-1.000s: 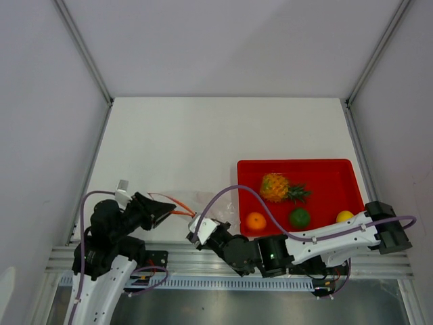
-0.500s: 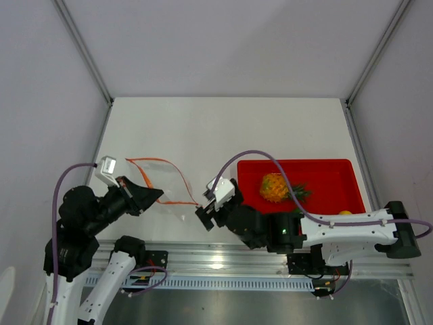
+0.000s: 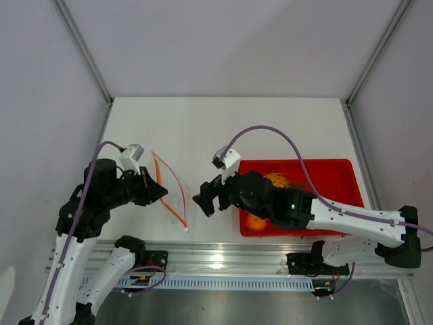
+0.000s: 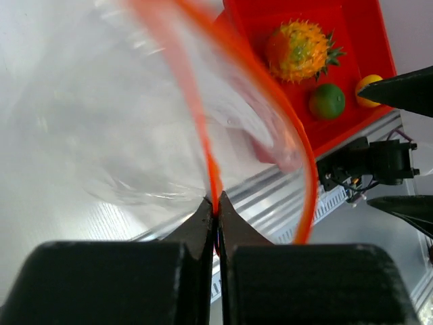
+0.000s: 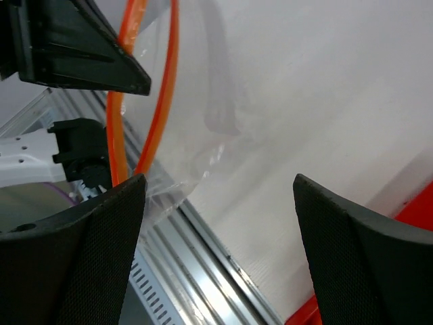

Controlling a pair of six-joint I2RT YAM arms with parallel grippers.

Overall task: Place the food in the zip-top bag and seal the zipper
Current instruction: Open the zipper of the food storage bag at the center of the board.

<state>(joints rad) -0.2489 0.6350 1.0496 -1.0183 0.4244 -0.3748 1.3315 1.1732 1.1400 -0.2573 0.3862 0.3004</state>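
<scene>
Bag (image 3: 169, 188): clear, mouth open, on the left side of the table (image 3: 203, 128). Left gripper (image 4: 216, 203): pinched tight on the orange zipper (image 4: 203, 128). Right gripper (image 5: 220, 183): spread wide, empty, near the bag. Pineapple (image 4: 298, 51), green fruit (image 4: 327, 101), lemon (image 4: 367, 88), orange ball (image 3: 256, 222): in the red tray (image 3: 338, 169).

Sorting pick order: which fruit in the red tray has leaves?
The pineapple: spiky, orange-brown, with a green leafy crown. The green fruit and the yellow lemon beside it are smooth and leafless.
</scene>
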